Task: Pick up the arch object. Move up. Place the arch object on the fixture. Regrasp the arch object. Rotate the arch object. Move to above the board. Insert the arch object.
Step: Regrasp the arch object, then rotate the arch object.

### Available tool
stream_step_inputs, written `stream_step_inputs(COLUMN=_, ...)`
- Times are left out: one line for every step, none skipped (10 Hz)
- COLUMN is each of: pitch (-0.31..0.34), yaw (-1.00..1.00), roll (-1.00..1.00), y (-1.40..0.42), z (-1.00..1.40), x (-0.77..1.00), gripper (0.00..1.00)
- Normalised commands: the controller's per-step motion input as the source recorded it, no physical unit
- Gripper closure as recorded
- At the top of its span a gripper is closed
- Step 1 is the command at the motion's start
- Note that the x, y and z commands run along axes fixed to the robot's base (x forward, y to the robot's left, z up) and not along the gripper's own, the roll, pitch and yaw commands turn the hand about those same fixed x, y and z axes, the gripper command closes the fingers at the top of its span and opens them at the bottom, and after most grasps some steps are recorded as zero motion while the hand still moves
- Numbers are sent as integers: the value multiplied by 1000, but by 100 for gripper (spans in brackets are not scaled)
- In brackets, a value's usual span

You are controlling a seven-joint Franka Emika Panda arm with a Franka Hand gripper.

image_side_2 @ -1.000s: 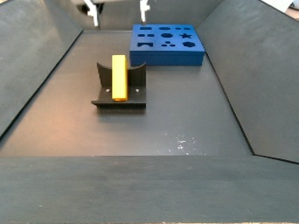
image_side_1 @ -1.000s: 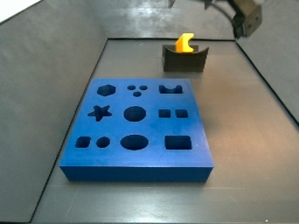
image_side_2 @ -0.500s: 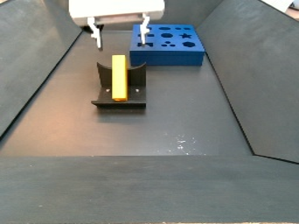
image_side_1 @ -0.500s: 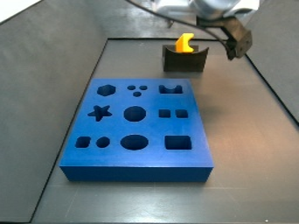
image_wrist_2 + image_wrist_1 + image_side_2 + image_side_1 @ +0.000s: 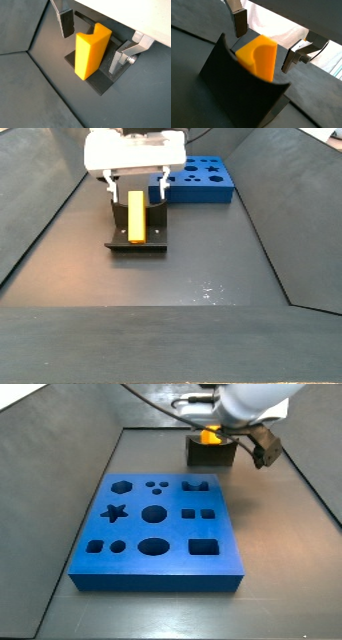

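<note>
Arch object [image 5: 135,214], a bright orange-yellow block, lies in the fixture [image 5: 138,238], which stands on the dark floor [image 5: 201,268] of the bin towards one end, well apart from the blue board [image 5: 193,179]. In one side view the gripper [image 5: 134,194] has its two fingers set wide, one on each side of the fixture's upper end. Both wrist views show the same: the fingers [image 5: 66,22] are flat silver plates with dark pads, and the arch object [image 5: 89,50] sits in the gap between them with clear space on either side, so the pads do not touch it. The claw holds nothing.

In a wrist view the fixture [image 5: 241,87] fills much of the frame and its near wall hides the lower part of the arch object [image 5: 260,57]; only the curved orange top shows. In a side view the gripper [image 5: 233,446] and the arm above it cover part of the fixture [image 5: 207,454], and only a sliver of the arch object [image 5: 209,437] peeps out. The finger tips do not reach the floor. The board [image 5: 160,534] lies near the middle of the floor in that view, its cut-outs all open.
</note>
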Motion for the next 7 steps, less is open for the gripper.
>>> stream_step_inputs(pitch=-7, yaw=-22, roll=75, y=6, z=-563, x=79, gripper=0)
stream_step_inputs(pitch=-8, yaw=-15, roll=72, y=8, z=-497, x=74, gripper=0)
stream_step_inputs(pitch=-21, yaw=6, roll=70, y=9, z=-337, x=62, gripper=0)
stream_step_inputs(pitch=-27, yaw=14, roll=70, y=9, z=-270, x=60, gripper=0)
stream_step_inputs(pitch=-19, yaw=17, roll=68, y=3, z=-179, x=30, gripper=0)
stream_step_inputs(pitch=0, yaw=0, roll=0, y=0, z=0, x=0, gripper=100)
stream_step_inputs(pitch=0, yaw=0, roll=0, y=113, z=957, x=-1000, gripper=100)
